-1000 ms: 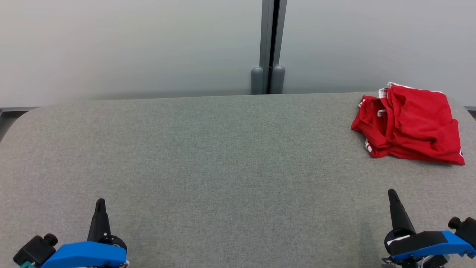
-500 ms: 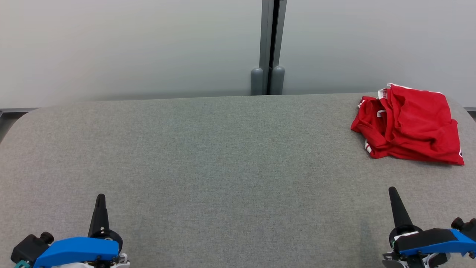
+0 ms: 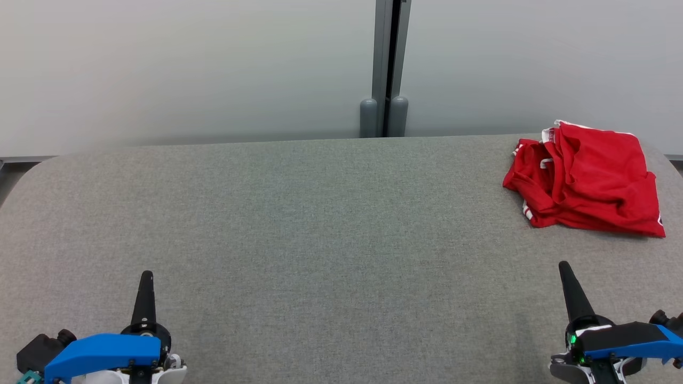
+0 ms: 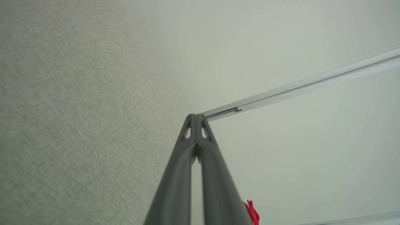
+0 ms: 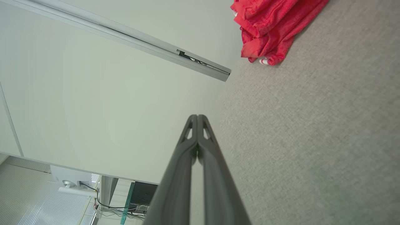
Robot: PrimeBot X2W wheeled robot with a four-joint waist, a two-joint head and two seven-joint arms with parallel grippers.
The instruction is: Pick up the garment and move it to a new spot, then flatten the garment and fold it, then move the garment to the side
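So the red garment [image 3: 587, 178] sits in a loosely folded bundle up at about 2 o'clock on the grey counter [image 3: 320, 240], right by the far right corner, with bits of white trim poking out along its left edge. Left hand [image 3: 145, 274] is down at 7 o'clock and right hand [image 3: 563, 265] at 5 o'clock. Both are pinched fully closed with nothing gripped, and both point toward 12. The right hand is the nearer one to the garment but well apart from it, with bare counter between. The left hand is way across the counter from it. Behind the counter there's a pale wall [image 3: 187, 69] with a grey vertical post [image 3: 389, 64] at 12 o'clock.
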